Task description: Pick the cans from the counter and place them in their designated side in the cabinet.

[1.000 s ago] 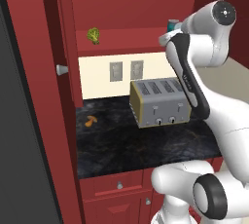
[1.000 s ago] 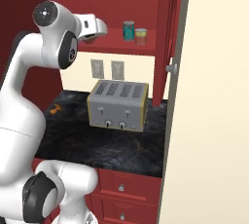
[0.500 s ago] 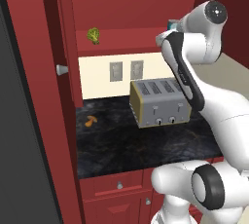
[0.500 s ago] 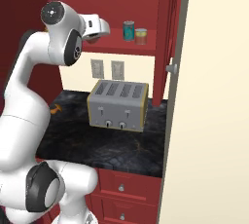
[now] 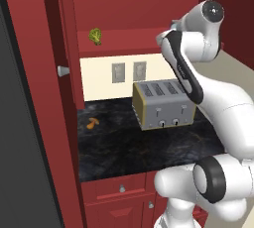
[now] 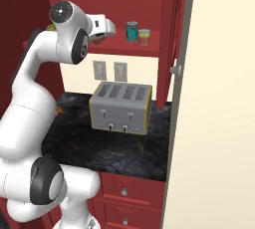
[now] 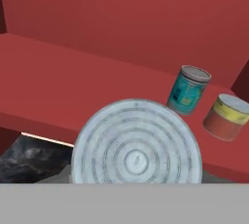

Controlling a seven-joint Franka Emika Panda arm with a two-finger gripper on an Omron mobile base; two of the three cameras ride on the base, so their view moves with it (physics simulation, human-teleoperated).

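Up close, ringed can lid [image 7: 136,146] at gripper [image 6: 103,30], two cans [image 7: 188,89] beyond

We are in a rendered kitchen: a silver toaster [image 6: 120,107] stands on the black marbled tabletop [image 6: 124,151], red drawers [image 6: 130,191] sit below, and a dark red wall cabinet [image 5: 124,41] hangs above wall outlets [image 6: 110,70].
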